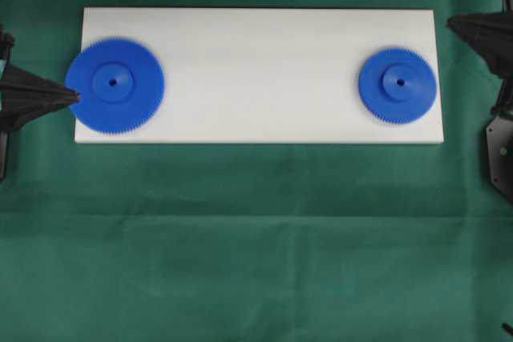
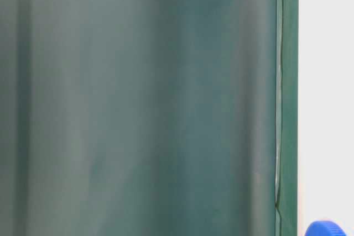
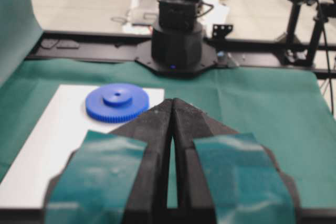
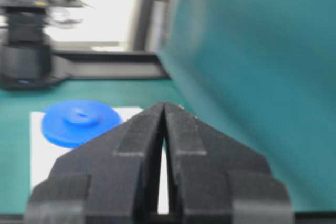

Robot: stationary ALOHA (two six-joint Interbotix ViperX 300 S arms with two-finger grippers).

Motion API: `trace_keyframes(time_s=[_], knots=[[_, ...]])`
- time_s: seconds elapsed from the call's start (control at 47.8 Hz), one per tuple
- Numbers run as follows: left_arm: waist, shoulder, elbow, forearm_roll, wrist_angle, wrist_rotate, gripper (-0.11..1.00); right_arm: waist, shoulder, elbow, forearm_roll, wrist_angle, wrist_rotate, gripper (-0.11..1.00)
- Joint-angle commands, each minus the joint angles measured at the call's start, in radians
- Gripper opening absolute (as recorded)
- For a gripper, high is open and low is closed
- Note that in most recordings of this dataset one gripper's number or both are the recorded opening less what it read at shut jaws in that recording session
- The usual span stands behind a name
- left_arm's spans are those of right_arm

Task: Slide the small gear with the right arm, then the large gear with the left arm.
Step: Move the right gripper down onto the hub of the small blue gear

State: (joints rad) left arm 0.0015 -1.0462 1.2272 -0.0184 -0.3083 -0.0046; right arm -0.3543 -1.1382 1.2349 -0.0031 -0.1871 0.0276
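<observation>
From overhead you see the large gear at one end of the white board, the small gear at the other. Your wrist views add that both the left end effector and right end effector are pressed closed, empty. Green cloth covers the bench.

Two blue gears: one large gear just beside the left gripper, one small gear near the right gripper. One white board under both gears. One green cloth. Two black grippers, one at each end.
</observation>
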Motion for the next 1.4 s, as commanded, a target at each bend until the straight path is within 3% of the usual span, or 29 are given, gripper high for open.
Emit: trace_keyframes(time_s=[0.0, 0.314, 0.606, 0.878, 1.38], knots=[[-0.002, -0.002, -0.006, -0.002, -0.009, 0.000, 0.00, -0.025, 0.003, -0.018, 0.002, 0.048, 0.009, 0.51], [0.006, -0.002, -0.003, -0.003, -0.008, 0.000, 0.00, -0.048, 0.081, -0.075, 0.002, 0.390, 0.054, 0.51], [0.014, 0.002, 0.005, -0.003, -0.006, 0.000, 0.00, -0.095, 0.169, -0.075, -0.038, 0.551, 0.158, 0.51], [0.014, 0.008, 0.006, -0.003, -0.006, 0.000, 0.00, -0.095, 0.233, -0.066, -0.041, 0.558, 0.172, 0.51], [0.014, 0.009, 0.017, -0.003, -0.009, 0.000, 0.00, -0.095, 0.495, -0.012, -0.041, 0.417, 0.256, 0.51]])
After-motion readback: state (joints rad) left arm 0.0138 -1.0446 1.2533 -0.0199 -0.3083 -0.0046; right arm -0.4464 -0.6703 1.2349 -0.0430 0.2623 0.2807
